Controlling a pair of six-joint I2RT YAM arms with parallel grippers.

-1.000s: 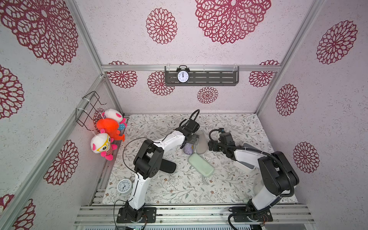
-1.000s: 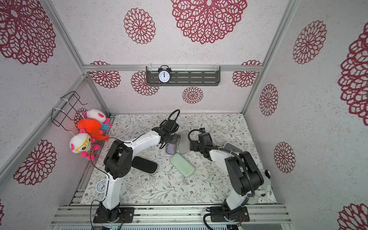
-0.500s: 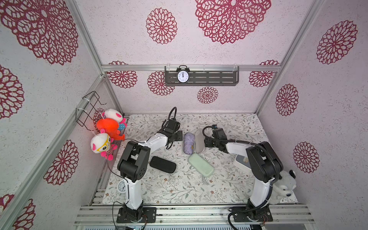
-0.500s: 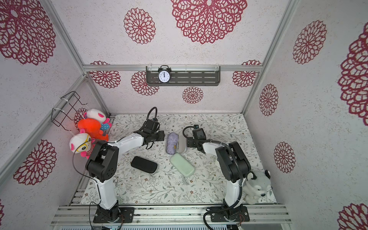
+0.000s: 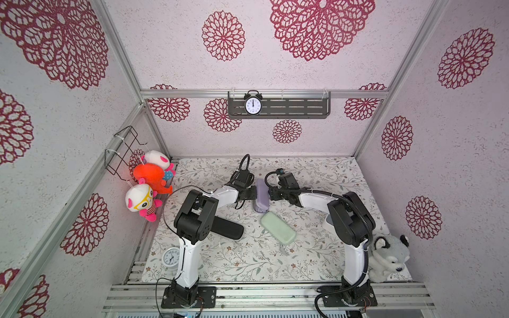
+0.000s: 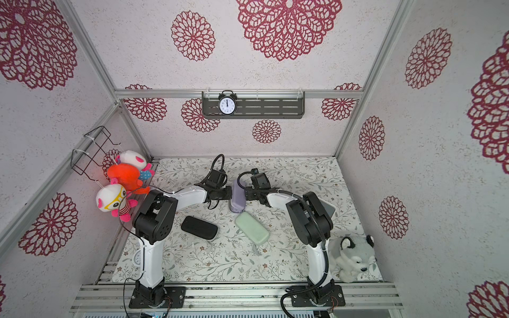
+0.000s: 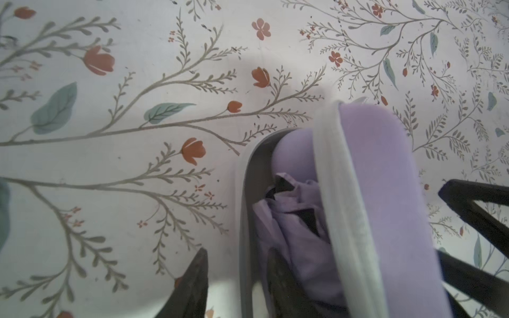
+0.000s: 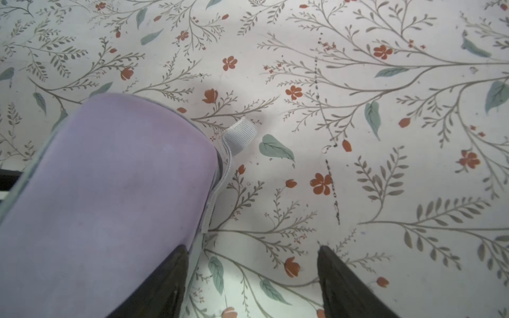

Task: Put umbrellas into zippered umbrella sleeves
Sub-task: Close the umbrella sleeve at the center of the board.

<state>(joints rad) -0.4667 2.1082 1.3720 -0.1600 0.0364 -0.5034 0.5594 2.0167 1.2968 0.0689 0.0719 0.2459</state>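
— Where is the lilac sleeve (image 5: pixel 261 196)?

— Middle of the frame in both top views, on the flowered table (image 5: pixel 248 261), with its lid half down. The lilac umbrella (image 7: pixel 292 220) lies inside it. In the left wrist view its crumpled fabric shows through the gap.

— And the arms?

— The left arm (image 5: pixel 192 220) rises from the lower left and folds at the elbow, and its white forearm runs low toward the middle. The right arm (image 5: pixel 349 220) mirrors it from the lower right. The two wrists face each other across the sleeve.

— What are the jaws doing?

— The left gripper (image 7: pixel 237 250) has its jaws apart, astride the grey rim of the lower shell. One finger is outside over the table, the other inside beside the umbrella fabric. The right gripper (image 8: pixel 250 246) is spread wide, with one finger over the lilac lid and the other over bare table.

— The other sleeves?

— The mint green sleeve (image 5: pixel 278 228) and the black sleeve (image 6: pixel 199 228) lie closed, lower in the frame and apart from both grippers.
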